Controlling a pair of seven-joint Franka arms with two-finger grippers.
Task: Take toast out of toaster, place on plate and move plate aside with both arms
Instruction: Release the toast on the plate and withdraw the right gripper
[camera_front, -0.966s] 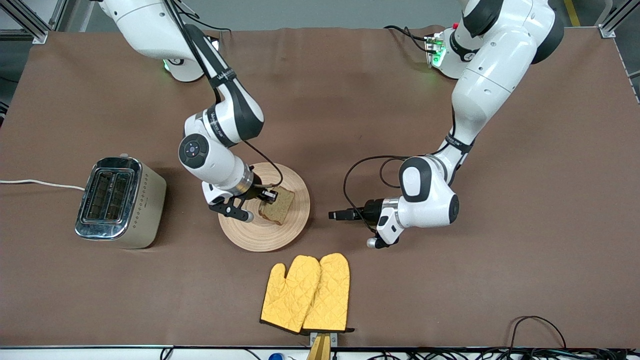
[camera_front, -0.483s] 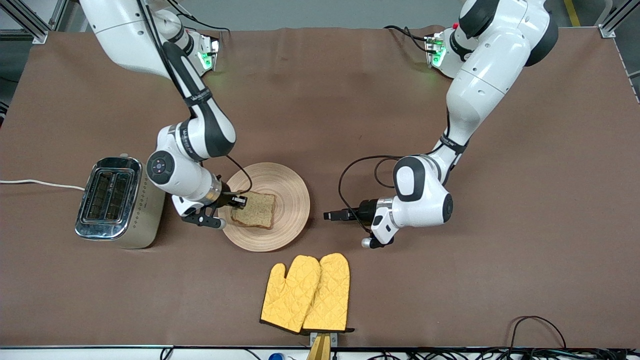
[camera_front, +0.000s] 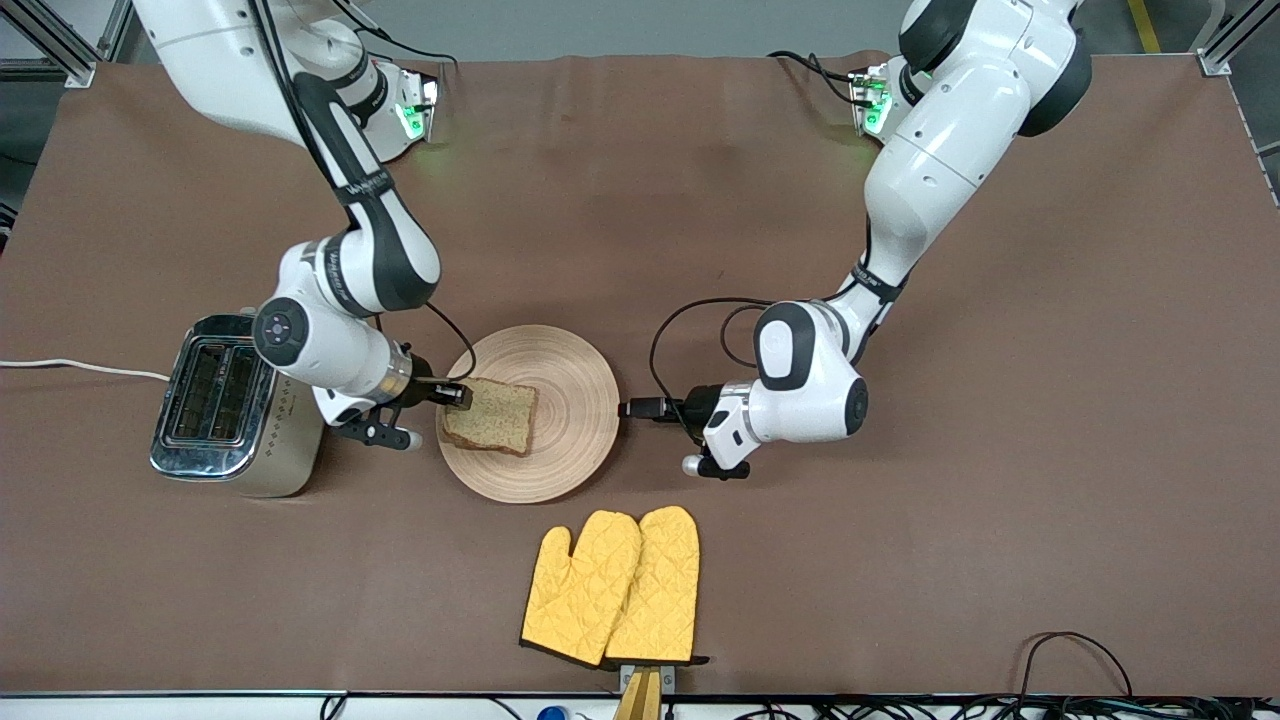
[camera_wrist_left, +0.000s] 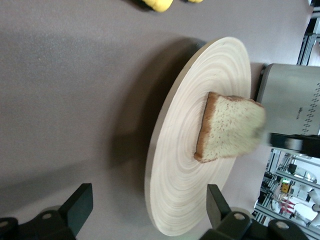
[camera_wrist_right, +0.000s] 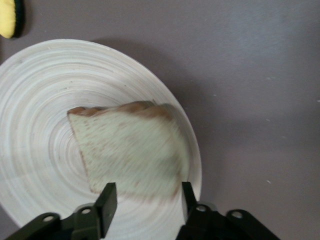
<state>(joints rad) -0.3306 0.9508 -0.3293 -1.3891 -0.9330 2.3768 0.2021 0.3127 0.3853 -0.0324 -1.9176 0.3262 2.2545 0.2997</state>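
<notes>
While parted, the right jaws sit low at the nine o'clock rim of the plate (camera_front: 572, 400), one finger (camera_wrist_right: 107, 200) on each side of the near edge of the toast (camera_front: 490, 415). Released, not clenched on it. Toast is tilted on the plate, crust up to the rim, on the nine o'clock half. Right arm (camera_front: 340, 290) comes down between toaster and plate.

Left jaws: wide apart, grasping nothing. They are above the bench (camera_front: 1000, 500) at the plate's three o'clock rim, and the rim lines up with the gap between the fingers (camera_wrist_left: 80, 205). Contact with the rim: cannot tell. Left arm (camera_front: 900, 150) bends in from its own end of the bench.

Round about:
- toaster (camera_front: 235, 400) at nine o'clock of the plate, slots up, white cord (camera_front: 80, 367) trailing off the bench
- pair of yellow oven mitts (camera_front: 615, 585) at five o'clock of the plate, nearer the front camera, just apart from it, side by side and overlapping
</notes>
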